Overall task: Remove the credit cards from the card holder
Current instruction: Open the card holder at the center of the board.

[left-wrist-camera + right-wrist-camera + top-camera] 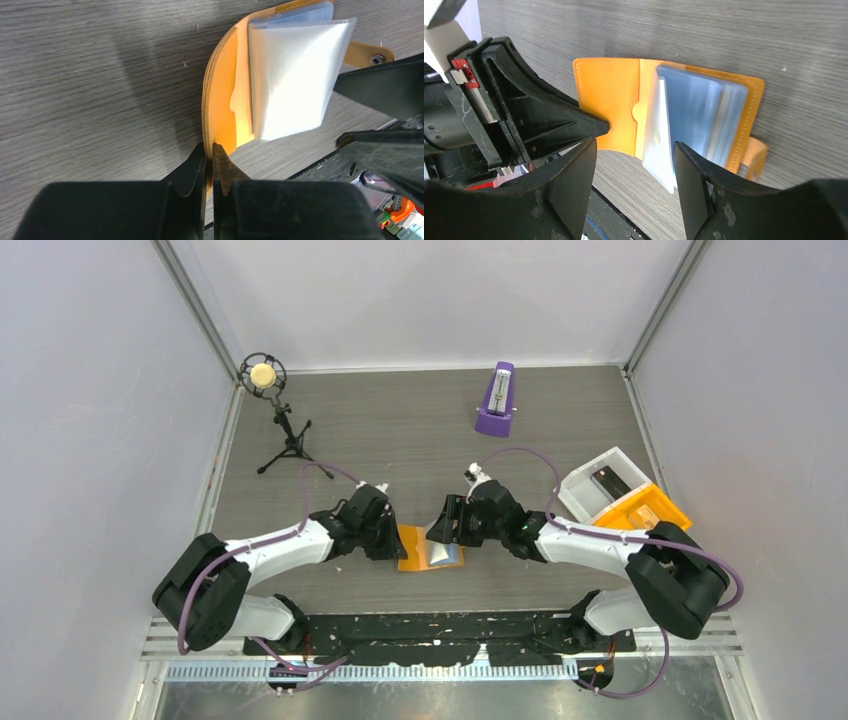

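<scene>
Grey wood-grain table (400, 440) sits between plain pale walls. A purple metronome (496, 400) stands by the far edge and a microphone stand (272, 410) toward the far left corner. A white bin (575, 495) and an orange bin (672, 512) sit at the right edge. Midway along the near edge lies the card holder (428, 548), open. My left gripper (210, 152) is pinched tight on its orange cover. My right gripper (634, 155) is spread over the clear sleeves (655, 142), with a light blue card (694, 107) showing inside.

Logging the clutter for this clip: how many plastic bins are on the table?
2. The white bin is at the right of the top view; the orange bin sits beside it, lower right.
</scene>
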Robot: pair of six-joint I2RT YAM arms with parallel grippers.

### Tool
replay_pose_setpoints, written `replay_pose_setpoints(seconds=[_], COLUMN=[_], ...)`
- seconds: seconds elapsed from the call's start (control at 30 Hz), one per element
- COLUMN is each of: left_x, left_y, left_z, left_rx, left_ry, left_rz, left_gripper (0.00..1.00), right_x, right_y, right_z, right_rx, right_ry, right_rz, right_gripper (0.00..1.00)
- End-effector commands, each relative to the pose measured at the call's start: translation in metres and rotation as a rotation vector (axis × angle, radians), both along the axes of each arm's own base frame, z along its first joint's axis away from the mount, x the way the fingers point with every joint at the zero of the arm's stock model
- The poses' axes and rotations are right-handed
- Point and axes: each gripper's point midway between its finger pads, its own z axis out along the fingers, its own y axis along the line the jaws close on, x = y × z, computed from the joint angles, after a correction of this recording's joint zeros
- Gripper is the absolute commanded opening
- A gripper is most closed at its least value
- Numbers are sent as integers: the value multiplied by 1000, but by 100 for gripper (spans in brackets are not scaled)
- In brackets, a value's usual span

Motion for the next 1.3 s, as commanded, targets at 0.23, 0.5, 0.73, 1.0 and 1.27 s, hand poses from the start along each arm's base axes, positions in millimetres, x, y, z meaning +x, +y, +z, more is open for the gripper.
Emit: replay_pose_setpoints(seconds=[0.23,0.5,0.73,1.0,1.27], left_x=[2,1,1,0,-2], left_y=[-2,-3,-1,1,3], left_z=[10,10,7,4,10], left_rx=[-44,-48,-37,-30,-33], left_ry=[-28,-28,-26,-22,2], left_rz=[19,14,15,16,33], left_gripper=[16,13,12,12,18], right_x=[1,0,1,1,-4], right_y=[-13,-2,3,13,31], right_z=[-8,-14,-6,7,23], right_rx=[-31,1,35,96,141], right_ry=[-12,9,-2,-6,-20], right_rz=[-20,5,14,31,67], right_gripper=[71,67,66,62,50])
